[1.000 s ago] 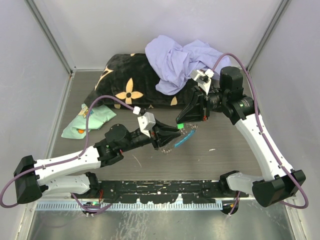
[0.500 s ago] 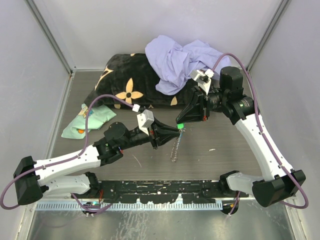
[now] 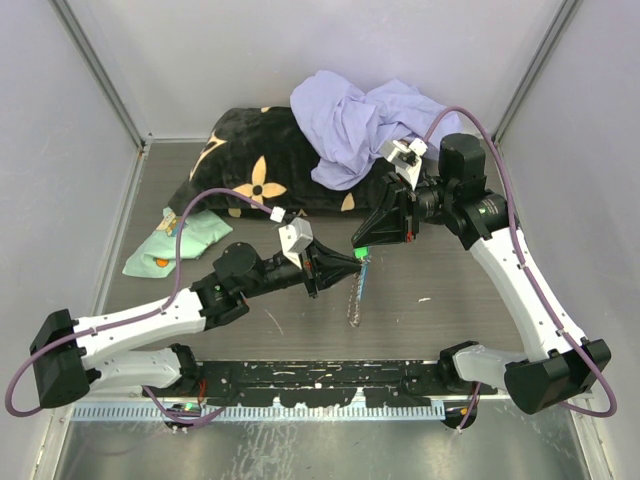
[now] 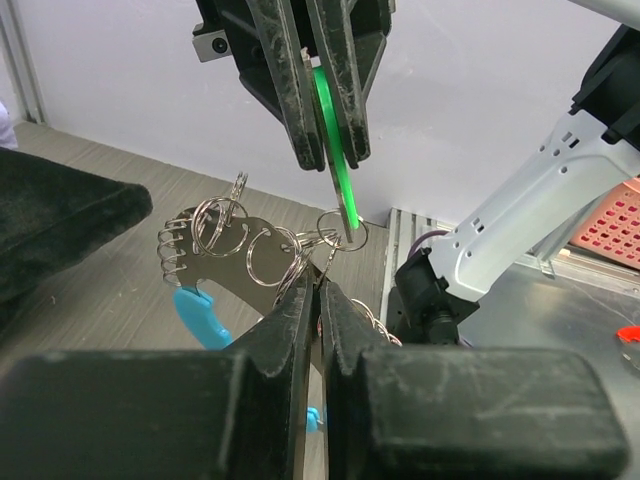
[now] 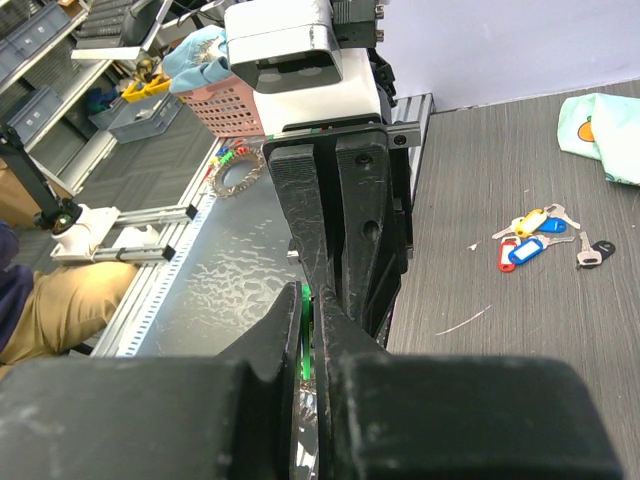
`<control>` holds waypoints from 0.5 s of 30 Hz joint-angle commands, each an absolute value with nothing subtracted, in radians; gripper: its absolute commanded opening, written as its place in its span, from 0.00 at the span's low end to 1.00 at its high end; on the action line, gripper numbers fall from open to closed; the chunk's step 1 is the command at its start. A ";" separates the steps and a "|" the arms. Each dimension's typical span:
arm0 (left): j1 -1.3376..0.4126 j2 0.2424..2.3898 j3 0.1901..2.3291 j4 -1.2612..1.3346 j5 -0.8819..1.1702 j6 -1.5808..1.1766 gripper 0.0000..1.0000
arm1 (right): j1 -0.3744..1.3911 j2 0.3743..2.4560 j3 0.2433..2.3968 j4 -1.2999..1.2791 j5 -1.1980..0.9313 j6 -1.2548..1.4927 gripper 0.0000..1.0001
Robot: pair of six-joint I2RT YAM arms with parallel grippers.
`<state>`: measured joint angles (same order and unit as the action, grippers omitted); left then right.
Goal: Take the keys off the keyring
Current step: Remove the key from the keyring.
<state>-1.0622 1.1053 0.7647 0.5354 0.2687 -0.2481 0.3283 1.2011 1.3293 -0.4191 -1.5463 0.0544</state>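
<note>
My right gripper (image 3: 362, 250) is shut on the green tag (image 4: 337, 150) of a key, holding it above the table. The keyring (image 4: 228, 265) hangs from that key: a flat silver piece with wire rings, a light-blue crescent (image 4: 200, 312) and a silver chain (image 3: 353, 300) dangling toward the table. From the left, my left gripper (image 4: 318, 283) meets it tip to tip, its jaws shut on one of the rings just under the tag. Several loose keys (image 5: 530, 240) with yellow, blue, red and black heads lie on the table; the left arm hides them in the top view.
A black flowered cushion (image 3: 250, 170) with a lilac cloth (image 3: 360, 120) on it fills the back. A mint-green cloth (image 3: 175, 240) lies at the left. Grey walls close in both sides.
The left gripper has closed on a ring. The keyring still hangs with its chain dangling.
</note>
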 commanded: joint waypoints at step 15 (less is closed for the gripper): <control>-1.042 1.117 0.812 0.650 0.289 -0.264 0.12 | 0.335 1.186 1.335 -0.379 -1.542 0.069 0.01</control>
